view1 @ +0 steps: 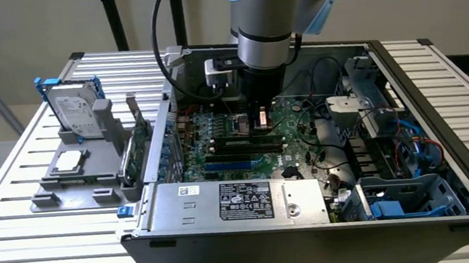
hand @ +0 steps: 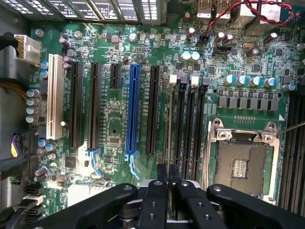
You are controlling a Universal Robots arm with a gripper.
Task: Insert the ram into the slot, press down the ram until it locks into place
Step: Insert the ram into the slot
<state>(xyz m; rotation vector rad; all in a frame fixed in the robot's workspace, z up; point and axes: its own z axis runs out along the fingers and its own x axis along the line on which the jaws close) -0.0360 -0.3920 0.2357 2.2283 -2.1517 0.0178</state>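
One hand (hand: 168,170) was clenched on one ram (hand: 169,124). The ram stood on edge along the slot (hand: 173,81), the end one of four parallel black sockets. The other three (hand: 190,124) lay bare beside it. The wrist view gave one blue socket (hand: 133,109) and one white socket (hand: 55,95). The exterior view took in the hand (view1: 259,123) low inside the open case (view1: 312,239) and one hard drive (view1: 75,113) on the bench (view1: 24,252).
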